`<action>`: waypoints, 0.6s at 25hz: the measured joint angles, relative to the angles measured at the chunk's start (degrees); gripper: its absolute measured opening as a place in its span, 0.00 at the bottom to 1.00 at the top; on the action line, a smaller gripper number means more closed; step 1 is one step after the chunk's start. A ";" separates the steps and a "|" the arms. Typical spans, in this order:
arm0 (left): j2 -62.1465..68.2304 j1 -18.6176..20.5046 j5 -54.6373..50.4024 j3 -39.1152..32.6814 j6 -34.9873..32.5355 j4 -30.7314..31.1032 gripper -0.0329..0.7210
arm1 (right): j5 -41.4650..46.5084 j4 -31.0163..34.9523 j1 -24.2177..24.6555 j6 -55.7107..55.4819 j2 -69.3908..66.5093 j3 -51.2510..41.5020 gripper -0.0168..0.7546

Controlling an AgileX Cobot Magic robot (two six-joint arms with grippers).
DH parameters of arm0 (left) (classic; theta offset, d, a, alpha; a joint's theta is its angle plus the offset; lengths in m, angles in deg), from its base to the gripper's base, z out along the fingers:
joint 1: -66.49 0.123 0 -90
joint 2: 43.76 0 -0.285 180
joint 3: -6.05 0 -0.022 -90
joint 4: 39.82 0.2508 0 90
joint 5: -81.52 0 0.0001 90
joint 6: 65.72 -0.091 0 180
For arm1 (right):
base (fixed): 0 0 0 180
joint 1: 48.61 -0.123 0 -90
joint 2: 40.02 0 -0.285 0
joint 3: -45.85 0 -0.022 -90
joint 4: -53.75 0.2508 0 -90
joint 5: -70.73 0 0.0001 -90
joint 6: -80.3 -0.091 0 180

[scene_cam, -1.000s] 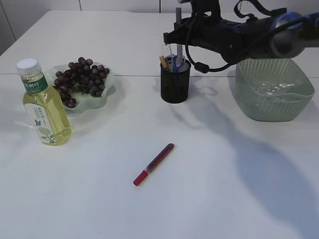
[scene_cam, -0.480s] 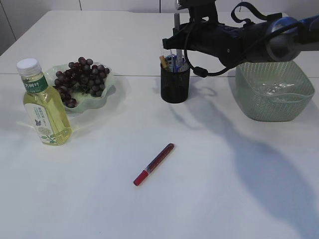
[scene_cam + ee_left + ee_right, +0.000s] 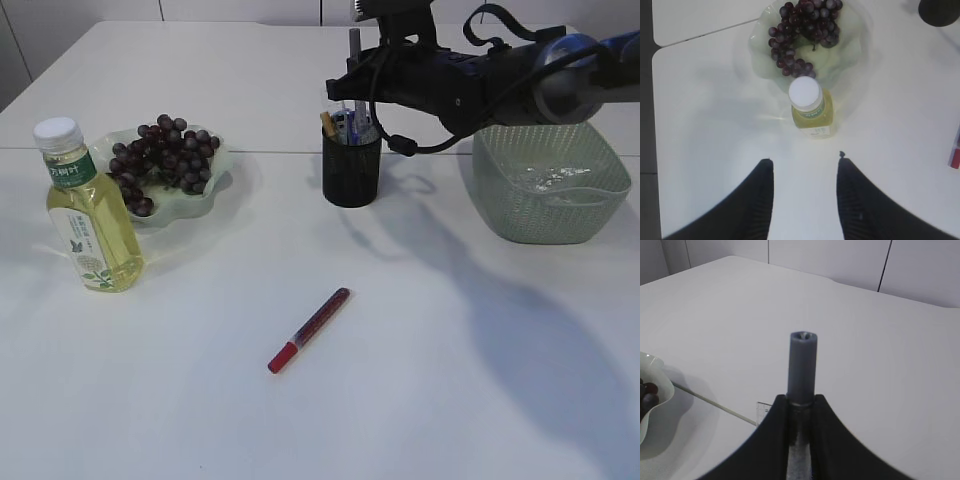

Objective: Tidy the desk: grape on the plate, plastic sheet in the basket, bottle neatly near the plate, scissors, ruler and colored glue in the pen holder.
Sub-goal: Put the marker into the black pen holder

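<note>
My right gripper point(image 3: 356, 68) is shut on a grey glue pen point(image 3: 802, 362) and holds it upright over the black pen holder point(image 3: 351, 172); it also shows in the right wrist view point(image 3: 801, 401). The holder has pens and a clear ruler point(image 3: 763, 412) in it. A red glue pen point(image 3: 308, 330) lies on the table in front. The grapes point(image 3: 165, 155) lie on the green plate point(image 3: 218, 183). The yellow bottle point(image 3: 88, 215) stands upright beside the plate. My left gripper point(image 3: 805, 160) is open and empty above the bottle point(image 3: 810, 107). The clear plastic sheet point(image 3: 548, 178) lies in the green basket point(image 3: 550, 215).
The basket stands at the right, behind my right arm. The left wrist view shows the plate point(image 3: 760, 55) with grapes point(image 3: 805, 30), the holder's edge point(image 3: 940, 10) and the red pen's end point(image 3: 955, 152). A table seam runs behind the plate.
My right arm has shifted slightly down above the pen holder with the grey pen in its jaws. Nothing else has moved.
</note>
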 joint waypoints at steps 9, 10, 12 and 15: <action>0.00 0.00 0.00 0.00 0.00 0.00 0.45 | 1.36 -1.44 0.00 0.00 0.00 0.00 0.26; 0.00 0.00 0.00 0.00 0.00 0.00 0.45 | 1.36 -1.70 0.00 0.00 0.00 0.00 0.28; 0.00 0.00 0.00 0.00 0.00 0.00 0.45 | 1.36 -1.95 0.00 0.00 0.00 0.00 0.33; 0.00 0.00 0.00 0.00 0.00 0.00 0.45 | 1.44 -2.21 0.00 0.00 0.00 0.00 0.38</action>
